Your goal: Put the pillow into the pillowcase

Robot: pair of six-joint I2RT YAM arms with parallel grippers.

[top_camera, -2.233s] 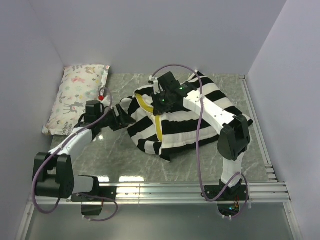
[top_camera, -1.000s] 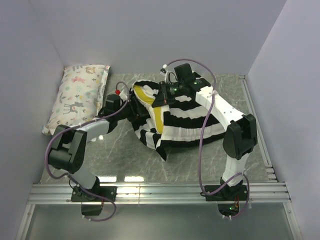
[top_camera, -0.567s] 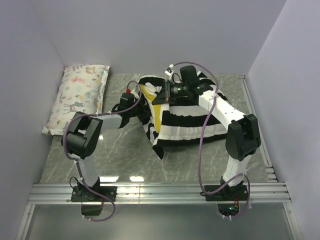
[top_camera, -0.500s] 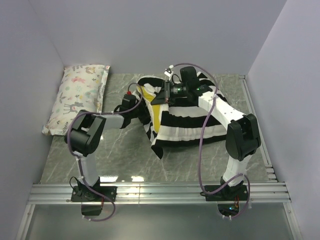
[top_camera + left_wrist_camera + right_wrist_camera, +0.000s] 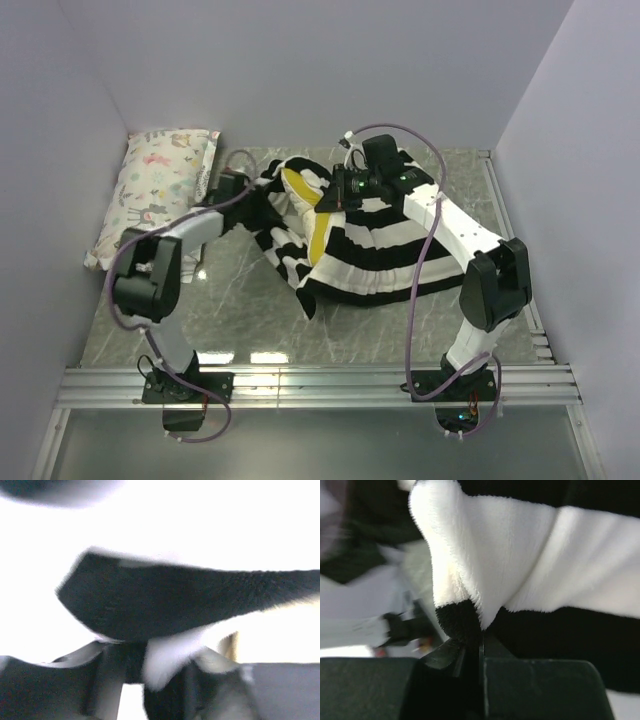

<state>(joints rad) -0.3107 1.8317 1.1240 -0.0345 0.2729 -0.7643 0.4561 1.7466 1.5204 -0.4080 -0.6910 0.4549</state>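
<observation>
The pillow (image 5: 303,196) lies at the table's left, outside the pillowcase (image 5: 390,255). The white lining and the yellow band (image 5: 316,238) show at the case's open mouth, which faces left. The striped case lies rumpled and trails a loose corner toward the near edge.

The right gripper (image 5: 336,194) reaches over the top of the bundle to the upper lip of the mouth. In the right wrist view its fingers are pressed together on a black-and-white fold of the case's hem (image 5: 462,617).

The left gripper (image 5: 253,197) sits at the mouth's left side, against the striped fabric. Its wrist view is blurred. A white fold (image 5: 165,660) lies between the fingers, but I cannot tell whether they clamp it.

The floral-print pillow (image 5: 155,195) rests against the left wall of the marble-patterned table (image 5: 230,300), apart from the bundle.
</observation>
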